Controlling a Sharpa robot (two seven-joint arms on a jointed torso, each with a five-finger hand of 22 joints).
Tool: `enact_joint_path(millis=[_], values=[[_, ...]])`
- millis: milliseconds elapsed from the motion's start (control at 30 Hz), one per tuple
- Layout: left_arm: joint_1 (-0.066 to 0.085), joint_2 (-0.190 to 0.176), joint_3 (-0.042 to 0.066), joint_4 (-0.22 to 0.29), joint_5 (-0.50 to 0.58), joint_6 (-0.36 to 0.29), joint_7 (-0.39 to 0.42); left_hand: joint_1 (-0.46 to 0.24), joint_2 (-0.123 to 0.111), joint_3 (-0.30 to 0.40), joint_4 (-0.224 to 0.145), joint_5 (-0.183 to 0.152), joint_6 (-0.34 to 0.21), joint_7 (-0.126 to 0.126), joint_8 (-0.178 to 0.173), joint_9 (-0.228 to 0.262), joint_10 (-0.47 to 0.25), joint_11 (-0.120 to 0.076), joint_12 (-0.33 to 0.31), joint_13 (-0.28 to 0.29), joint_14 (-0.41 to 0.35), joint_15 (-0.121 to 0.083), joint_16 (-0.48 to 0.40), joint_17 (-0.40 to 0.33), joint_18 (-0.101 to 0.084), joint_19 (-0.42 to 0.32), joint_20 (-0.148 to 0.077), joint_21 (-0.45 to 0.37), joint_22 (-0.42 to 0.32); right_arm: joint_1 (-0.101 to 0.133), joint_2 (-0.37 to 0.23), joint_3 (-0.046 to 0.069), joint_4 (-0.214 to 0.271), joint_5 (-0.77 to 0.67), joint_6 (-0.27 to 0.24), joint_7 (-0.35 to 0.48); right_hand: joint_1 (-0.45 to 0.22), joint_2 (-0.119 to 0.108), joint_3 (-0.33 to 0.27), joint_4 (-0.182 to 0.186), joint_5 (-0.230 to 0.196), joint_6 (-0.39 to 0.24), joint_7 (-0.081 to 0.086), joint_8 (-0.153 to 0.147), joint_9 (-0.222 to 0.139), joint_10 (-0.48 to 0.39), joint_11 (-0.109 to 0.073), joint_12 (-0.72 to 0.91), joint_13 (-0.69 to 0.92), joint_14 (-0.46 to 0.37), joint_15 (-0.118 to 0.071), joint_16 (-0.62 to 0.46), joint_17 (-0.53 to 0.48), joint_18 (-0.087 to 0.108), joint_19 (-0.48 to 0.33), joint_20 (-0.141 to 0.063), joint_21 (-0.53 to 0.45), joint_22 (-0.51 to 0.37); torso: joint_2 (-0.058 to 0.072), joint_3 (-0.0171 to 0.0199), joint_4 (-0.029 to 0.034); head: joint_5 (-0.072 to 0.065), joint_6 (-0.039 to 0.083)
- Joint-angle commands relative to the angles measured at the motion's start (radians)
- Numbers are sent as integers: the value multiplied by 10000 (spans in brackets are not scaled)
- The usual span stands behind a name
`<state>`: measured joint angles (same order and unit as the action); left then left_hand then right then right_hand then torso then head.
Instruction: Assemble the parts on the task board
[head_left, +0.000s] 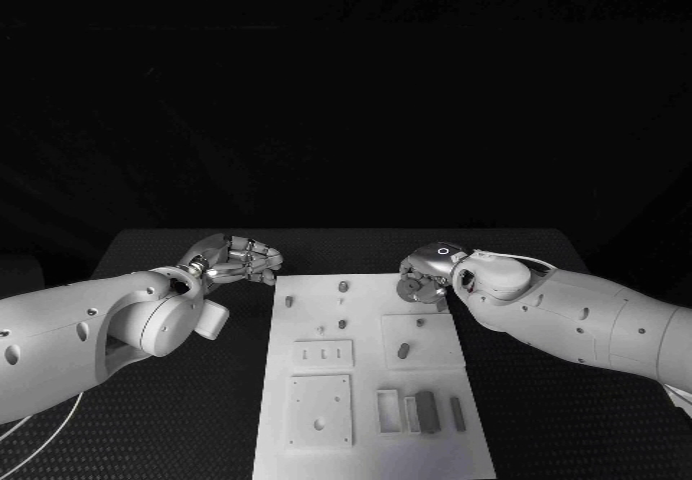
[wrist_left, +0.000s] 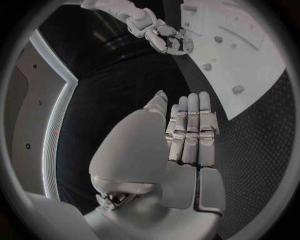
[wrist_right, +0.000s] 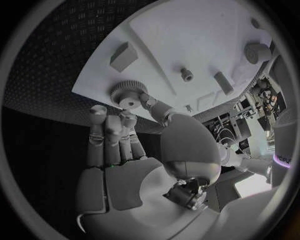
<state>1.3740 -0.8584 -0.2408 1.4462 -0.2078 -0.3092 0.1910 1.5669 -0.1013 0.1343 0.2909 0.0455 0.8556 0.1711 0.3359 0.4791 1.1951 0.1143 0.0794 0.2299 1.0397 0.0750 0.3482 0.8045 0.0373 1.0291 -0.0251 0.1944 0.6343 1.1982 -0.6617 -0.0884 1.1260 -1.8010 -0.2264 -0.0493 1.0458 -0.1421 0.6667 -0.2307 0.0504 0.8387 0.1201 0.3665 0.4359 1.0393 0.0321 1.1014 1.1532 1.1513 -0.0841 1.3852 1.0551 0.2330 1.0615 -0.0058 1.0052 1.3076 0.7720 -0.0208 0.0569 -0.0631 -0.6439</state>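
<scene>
The white task board (head_left: 372, 380) lies in the middle of the black table (head_left: 159, 420), its long side running away from the robot. Small grey parts rest on it: pegs near its far end (head_left: 343, 287), a slotted plate (head_left: 323, 353), a larger square plate (head_left: 319, 410), and a group of upright blocks (head_left: 423, 410) toward the near right corner.

The left hand (head_left: 238, 260) hovers over the table just beside the board's far left corner, apart from the board. In the left wrist view its fingers (wrist_left: 190, 130) lie straight and side by side, with nothing between them and the thumb; the hand is open and empty.

The right hand (head_left: 427, 275) is at the board's far right corner. In the right wrist view a toothed gear (wrist_right: 129, 93) sits at the board's edge, and the thumb tip (wrist_right: 149, 102) is touching or just beside its hub, while the other fingers (wrist_right: 112, 135) extend straight past the edge. Whether the gear is actually pinched cannot be told.
</scene>
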Motion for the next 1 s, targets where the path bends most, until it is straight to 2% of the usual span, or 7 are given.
enact_joint_path(millis=[33, 133, 200, 333, 667, 1000], values=[[12, 10, 8, 16, 25, 114, 80, -83, -34, -58, -17, 41, -27, 36, -35, 10, -64, 37, -61, 11, 45, -8, -53, 13, 54, 38, -3, -67, 10, -93, -16, -59, -35, -35, 77, -129, -129, -463, 81, 279, -1, 791, 156, -161, -70, -715, -61, 73, -72, 31, 56, 103, -72, 288, 69, -64, 50, 168, 1, 2, 3, -8, -3], [12, 16, 7, 5, 25, 111, 75, -83, -34, -57, -17, 41, -27, 36, -36, 10, -65, 37, -62, 12, 46, -8, -54, 15, 54, 38, -3, -67, 10, -93, -19, -59, -23, -12, -148, -174, -276, -958, 100, 525, -8, 337, 280, -442, -188, -783, 76, 102, -131, -11, 156, 143, -123, 288, 70, -66, 41, 156, -1, 2, -9, -18, 9], [12, 18, 7, 6, 25, 113, 74, -84, -36, -58, -17, 41, -28, 37, -37, 11, -65, 38, -63, 12, 46, -8, -56, 16, 54, 39, -3, -68, 11, -93, -24, -59, -21, -12, -251, -167, -275, -1186, 149, 694, -4, 101, 408, -584, -253, -864, 174, 149, -170, -64, 266, 190, -162, 288, 48, -68, 29, 153, -1, 1, -16, -31, 15], [11, 23, 7, -2, 25, 111, 78, -85, -37, -58, -16, 41, -31, 38, -39, 11, -68, 39, -65, 13, 47, -8, -58, 19, 54, 39, -2, -69, 12, -93, -73, -59, 36, -11, -432, -174, -244, -1443, 153, 840, -10, -278, 559, -792, -339, -989, 322, 252, -188, -158, 411, 255, -200, 288, 4, -52, 20, 160, -4, 1, -5, -54, 15], [11, 20, 7, 0, 25, 109, 79, -88, -39, -59, -15, 41, -40, 42, -48, 12, -75, 42, -72, 16, 50, -8, -67, 27, 54, 41, -2, -74, 15, -93, -206, -57, 153, -4, -512, -95, -100, -1433, 156, 875, -2, -286, 594, -778, -326, -1070, 359, 371, -226, -226, 457, 334, -247, 288, -32, -38, 28, 171, -4, 1, 6, -62, 16], [11, -4, 7, 13, 25, 108, 78, -92, -36, -57, -14, 41, -41, 44, -51, 15, -76, 44, -75, 19, 52, -8, -74, 34, 53, 43, -2, -76, 18, -92, -386, -56, 288, 217, -651, 82, 53, -1175, 150, 944, -2, 46, 477, -565, -232, -1033, 253, 543, -361, -229, 365, 459, -361, 288, -11, -35, 84, 179, -6, -3, -16, -63, 17]])
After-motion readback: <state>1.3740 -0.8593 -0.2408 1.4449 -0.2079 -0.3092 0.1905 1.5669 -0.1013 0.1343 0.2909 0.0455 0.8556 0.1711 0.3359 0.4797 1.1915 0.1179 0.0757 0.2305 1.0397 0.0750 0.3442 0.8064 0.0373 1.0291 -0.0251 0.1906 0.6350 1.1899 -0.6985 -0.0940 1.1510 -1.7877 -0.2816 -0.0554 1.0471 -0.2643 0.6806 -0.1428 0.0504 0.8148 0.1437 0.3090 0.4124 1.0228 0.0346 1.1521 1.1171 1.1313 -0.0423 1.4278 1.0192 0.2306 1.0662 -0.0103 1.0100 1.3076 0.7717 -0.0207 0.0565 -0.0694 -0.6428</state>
